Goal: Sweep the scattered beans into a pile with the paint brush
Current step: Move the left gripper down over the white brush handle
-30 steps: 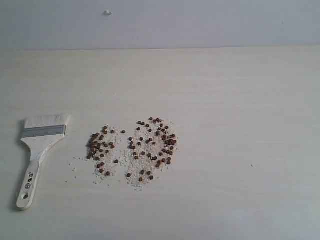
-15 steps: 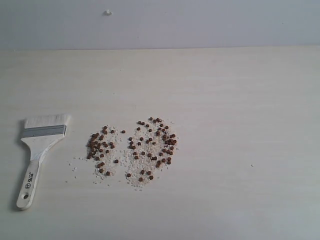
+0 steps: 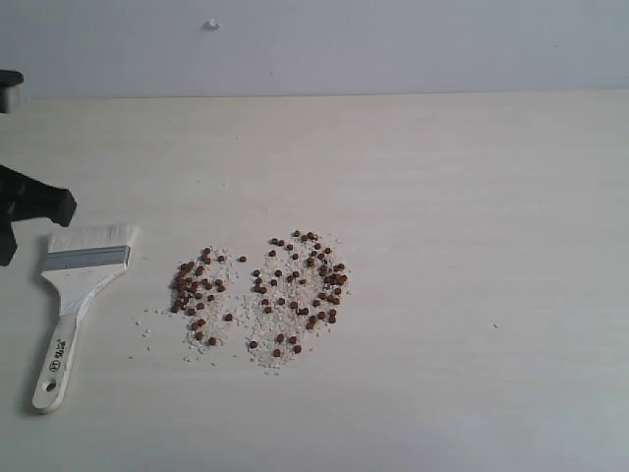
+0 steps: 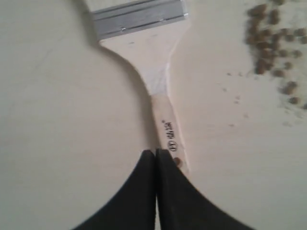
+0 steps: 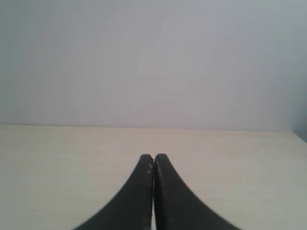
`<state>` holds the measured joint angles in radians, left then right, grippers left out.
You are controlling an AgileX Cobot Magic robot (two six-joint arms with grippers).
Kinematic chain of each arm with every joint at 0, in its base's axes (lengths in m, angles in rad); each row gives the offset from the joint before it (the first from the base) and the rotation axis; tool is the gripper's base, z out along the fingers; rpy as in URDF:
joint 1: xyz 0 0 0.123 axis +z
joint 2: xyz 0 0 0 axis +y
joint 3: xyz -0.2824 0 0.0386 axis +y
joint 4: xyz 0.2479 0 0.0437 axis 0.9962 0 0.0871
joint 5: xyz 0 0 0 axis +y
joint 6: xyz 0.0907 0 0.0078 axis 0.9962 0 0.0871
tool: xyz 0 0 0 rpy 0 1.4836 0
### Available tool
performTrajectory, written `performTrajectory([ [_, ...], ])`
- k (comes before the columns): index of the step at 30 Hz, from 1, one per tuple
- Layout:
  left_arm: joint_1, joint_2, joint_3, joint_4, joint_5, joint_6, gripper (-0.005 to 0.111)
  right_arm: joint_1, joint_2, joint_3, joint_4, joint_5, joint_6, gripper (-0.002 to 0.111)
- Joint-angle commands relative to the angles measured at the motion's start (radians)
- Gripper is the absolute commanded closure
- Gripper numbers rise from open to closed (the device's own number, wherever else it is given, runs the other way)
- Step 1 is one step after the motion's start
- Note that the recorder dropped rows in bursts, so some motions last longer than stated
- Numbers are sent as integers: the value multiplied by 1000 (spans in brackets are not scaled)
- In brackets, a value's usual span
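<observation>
Hovering clenched and empty by the paint brush, left gripper is nearer, tips over its handle end, handle in line with them; beans beside the brush; right gripper clenched too.

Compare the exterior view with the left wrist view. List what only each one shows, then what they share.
Exterior only: the whole spread of beans, the brush complete with its bristles, and a white speck on the wall. Left wrist only: the left pincer's tips, pressed shut, seen in front of the holed end of the brush. Shared: the brush's metal band and wooden grip, the beans nearest the brush, and the pale table.
</observation>
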<state>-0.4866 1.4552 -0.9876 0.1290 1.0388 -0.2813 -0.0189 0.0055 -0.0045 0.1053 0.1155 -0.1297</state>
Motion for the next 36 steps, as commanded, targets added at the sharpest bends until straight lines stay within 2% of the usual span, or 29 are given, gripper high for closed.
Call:
performTrajectory([
  [1,-95,14,48,146,-64,-201,107,-4,-5,5,2,-11,2,108],
  [14,-100,52,188,69,-287,-245,107,-4,-5,5,2,-11,2,108],
  [19,-100,93,191,58,-296,-252,105,-4,-5,5,2,-11,2,108],
  [23,-84,109,193,63,-321,-256,84,-4,-5,5,2,-11,2,108],
  [27,-35,111,205,63,-319,-256,51,-4,-5,5,2,-11,2,108],
  [28,-26,111,212,63,-323,-256,46,-4,-5,5,2,-11,2,108],
  [30,-13,115,235,55,-335,-250,41,-4,-5,5,2,-11,2,108],
  [36,-11,160,285,14,-457,-219,44,-4,-5,5,2,-11,2,108],
])
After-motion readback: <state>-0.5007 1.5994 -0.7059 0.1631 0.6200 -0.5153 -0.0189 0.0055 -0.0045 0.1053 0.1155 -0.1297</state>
